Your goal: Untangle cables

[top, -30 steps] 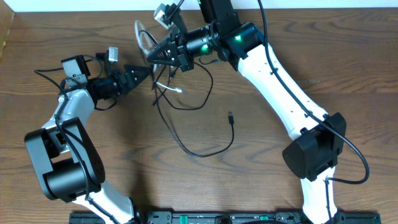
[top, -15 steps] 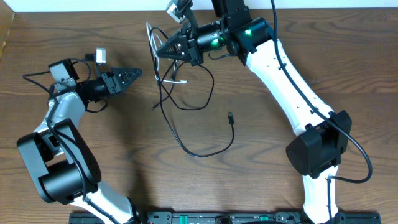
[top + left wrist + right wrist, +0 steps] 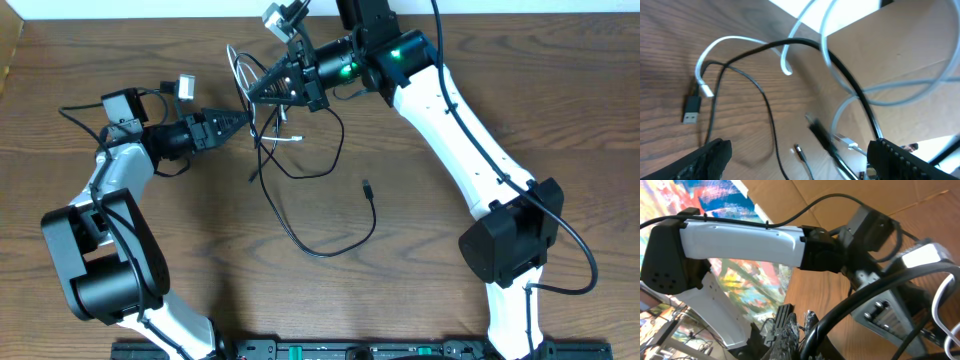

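Pinched the cables (image 3: 262, 130) shut-tight in right gripper (image 3: 252, 93), lifted over the table's (image 3: 570, 100) far middle.
Held left gripper (image 3: 238, 118) wide open and empty, just beside the knot. Judged both strands light, limp and slippery; best taken on a bare run near the crossing, not by the plugs. Traced black cable (image 3: 320, 252) running toward the near edge, then curling back; white cable (image 3: 735, 40) arching upward.

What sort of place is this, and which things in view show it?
Probably a robotics lab bench: a left arm and a right arm at a wooden table, loose cables between them, and cardboard behind.
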Controlling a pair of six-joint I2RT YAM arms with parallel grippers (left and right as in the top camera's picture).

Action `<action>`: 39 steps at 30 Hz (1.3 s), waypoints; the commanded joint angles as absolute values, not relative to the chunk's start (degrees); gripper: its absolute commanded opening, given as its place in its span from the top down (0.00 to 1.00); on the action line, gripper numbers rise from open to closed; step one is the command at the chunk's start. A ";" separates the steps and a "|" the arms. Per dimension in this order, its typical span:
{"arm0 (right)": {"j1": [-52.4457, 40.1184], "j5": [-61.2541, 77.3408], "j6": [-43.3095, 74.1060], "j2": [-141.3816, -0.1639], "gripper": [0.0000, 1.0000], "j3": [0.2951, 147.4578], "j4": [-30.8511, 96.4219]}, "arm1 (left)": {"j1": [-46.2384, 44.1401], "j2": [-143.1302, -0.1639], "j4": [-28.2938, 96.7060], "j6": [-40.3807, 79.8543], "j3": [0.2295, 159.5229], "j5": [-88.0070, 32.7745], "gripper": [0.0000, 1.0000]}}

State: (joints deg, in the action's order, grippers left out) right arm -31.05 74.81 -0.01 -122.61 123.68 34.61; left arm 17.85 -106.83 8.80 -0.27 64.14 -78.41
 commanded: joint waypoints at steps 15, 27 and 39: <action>-33.58 74.22 0.95 -121.56 0.99 123.76 34.89 | 12.78 -107.50 12.01 14.09 63.81 -41.89 0.08; -32.14 54.57 -5.85 -109.30 0.99 123.76 42.37 | 12.82 -107.50 17.19 23.27 63.53 -18.17 0.08; -25.21 53.47 2.61 -101.30 0.99 123.76 31.35 | 12.82 -107.50 17.30 23.27 63.33 -17.91 0.07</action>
State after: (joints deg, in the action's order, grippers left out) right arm -26.50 54.00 -1.48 -102.94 123.35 33.26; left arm 12.69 -106.85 16.95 22.74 64.10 -19.07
